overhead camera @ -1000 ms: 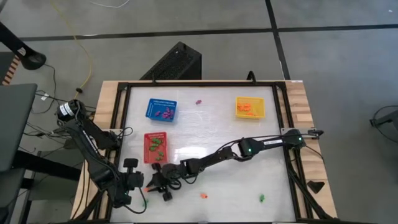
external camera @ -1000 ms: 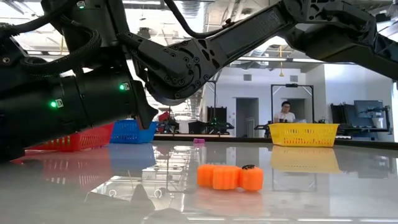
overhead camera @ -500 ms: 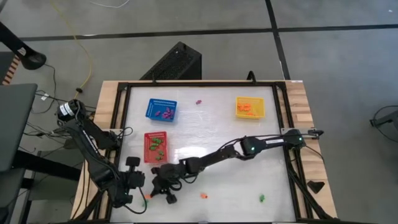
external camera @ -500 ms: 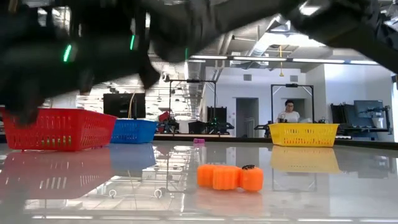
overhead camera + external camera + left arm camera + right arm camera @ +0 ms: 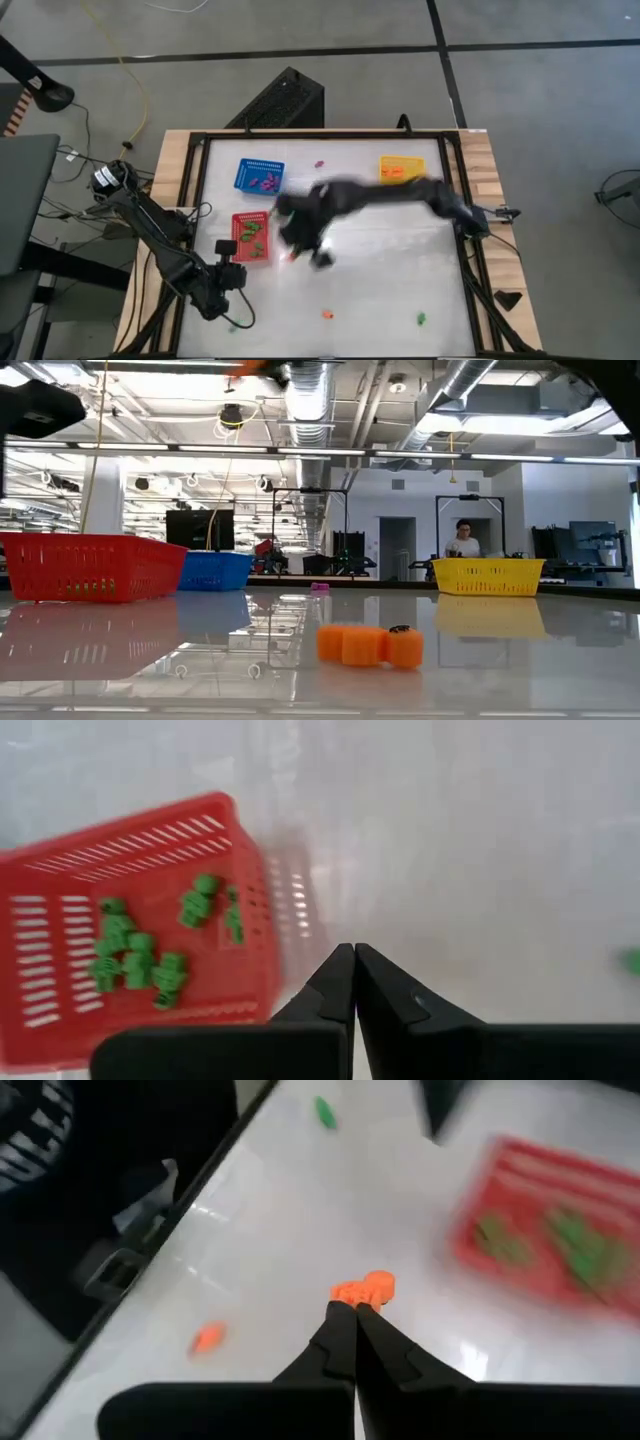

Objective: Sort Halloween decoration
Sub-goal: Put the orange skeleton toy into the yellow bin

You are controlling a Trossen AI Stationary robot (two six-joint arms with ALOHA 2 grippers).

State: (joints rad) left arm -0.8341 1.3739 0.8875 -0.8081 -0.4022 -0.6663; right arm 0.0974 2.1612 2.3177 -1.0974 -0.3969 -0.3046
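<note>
The Halloween decorations are tiny trinkets. Green ones lie in the red basket (image 5: 130, 920), purple ones in the blue basket (image 5: 260, 177), orange ones in the yellow basket (image 5: 402, 172). My right gripper (image 5: 355, 1308) is high over the table beside the red basket (image 5: 250, 238), blurred in the high view, and shut on an orange trinket (image 5: 362, 1289). My left gripper (image 5: 354, 952) hangs shut and empty near that basket's near corner. Loose on the table lie an orange trinket (image 5: 327, 314), green ones (image 5: 421, 319) and a purple one (image 5: 320, 162). My right gripper pinches the orange trinket (image 5: 362, 1289) between its two fingers, which slant down toward the table's left side. The trinket sticks out past the fingertips and is lifted well clear of the table.
A dark frame (image 5: 195, 200) runs around the white tabletop. In the low view the lumpy orange trinket (image 5: 370, 645) lies in the middle foreground, with the red (image 5: 95, 567), blue (image 5: 215, 570) and yellow (image 5: 488, 575) baskets behind it. A person (image 5: 460, 540) stands far back in the room.
My right gripper has shut on an orange trinket at the table's near left, then swept quickly up and toward the far right, tipping up as it rose, lifting the trinket clear. My left gripper has swung toward the far edge, closer to the red basket, staying shut.
</note>
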